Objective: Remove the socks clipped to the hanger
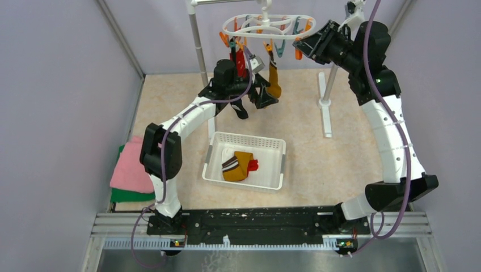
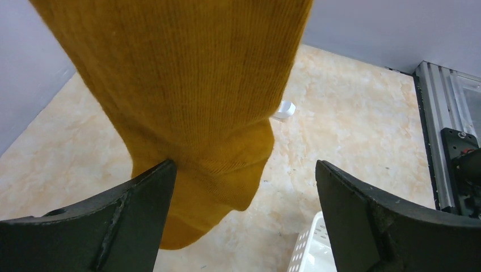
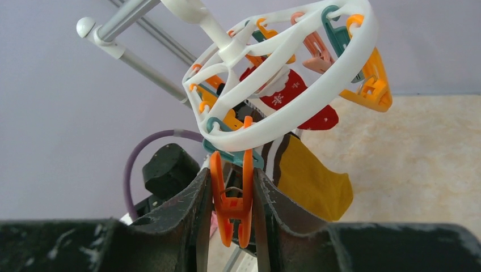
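Note:
The white oval hanger (image 1: 266, 25) (image 3: 295, 113) hangs at the top with orange and teal clips. My right gripper (image 1: 298, 48) (image 3: 231, 175) is shut on one orange clip (image 3: 231, 198) at the ring's near edge; no sock shows between that clip's lower tips. A mustard sock (image 1: 274, 82) (image 2: 187, 85) (image 3: 315, 181) hangs down. My left gripper (image 1: 266, 93) (image 2: 244, 170) is open around its toe, which lies against the left finger (image 2: 113, 226). A red snowflake sock (image 3: 292, 93) (image 1: 238, 59) and a black sock (image 1: 241, 109) also hang there.
A white mesh basket (image 1: 249, 136) (image 2: 309, 249) below the hanger holds mustard, white and red socks. The white pole rack (image 1: 198, 51) stands behind, its base (image 1: 326, 107) on the right. A folded pink and green cloth (image 1: 131, 170) lies at the left.

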You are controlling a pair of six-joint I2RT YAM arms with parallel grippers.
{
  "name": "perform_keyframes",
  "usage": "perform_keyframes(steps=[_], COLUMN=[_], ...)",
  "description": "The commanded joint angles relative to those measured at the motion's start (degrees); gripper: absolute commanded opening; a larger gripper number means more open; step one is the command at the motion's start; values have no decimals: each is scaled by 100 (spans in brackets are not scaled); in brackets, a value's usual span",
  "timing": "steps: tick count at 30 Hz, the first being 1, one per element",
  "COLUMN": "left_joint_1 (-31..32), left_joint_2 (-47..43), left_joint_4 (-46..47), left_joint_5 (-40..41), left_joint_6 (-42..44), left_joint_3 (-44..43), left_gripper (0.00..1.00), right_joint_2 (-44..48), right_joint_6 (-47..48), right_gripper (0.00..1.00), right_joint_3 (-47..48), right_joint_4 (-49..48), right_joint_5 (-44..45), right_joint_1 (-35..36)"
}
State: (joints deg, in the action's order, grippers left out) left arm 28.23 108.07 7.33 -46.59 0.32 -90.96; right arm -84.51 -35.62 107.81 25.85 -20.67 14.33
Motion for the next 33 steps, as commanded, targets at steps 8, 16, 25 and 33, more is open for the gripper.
perform_keyframes(steps=[8, 16, 25, 33], left_joint_1=[-276, -321, -378, -386], left_joint_2=[583, 1232, 1533, 1485], left_joint_4=[1249, 1240, 1670, 1673], left_joint_5=[-1079, -2098, -2681, -2282], left_joint_6=[-294, -349, -931, -1017], left_joint_3=[-334, -1133, -1328, -1243], left_gripper=[99, 99, 99, 96], right_joint_2=[-78, -208, -273, -261], right_joint_6=[-380, -498, -438, -523], right_gripper=[0, 0, 0, 0], right_joint_3=[232, 350, 472, 332], right_joint_4=[-164, -216, -111, -269], right_joint_5=[-496, -665, -719, -781], right_joint_1=[-299, -301, -320, -321])
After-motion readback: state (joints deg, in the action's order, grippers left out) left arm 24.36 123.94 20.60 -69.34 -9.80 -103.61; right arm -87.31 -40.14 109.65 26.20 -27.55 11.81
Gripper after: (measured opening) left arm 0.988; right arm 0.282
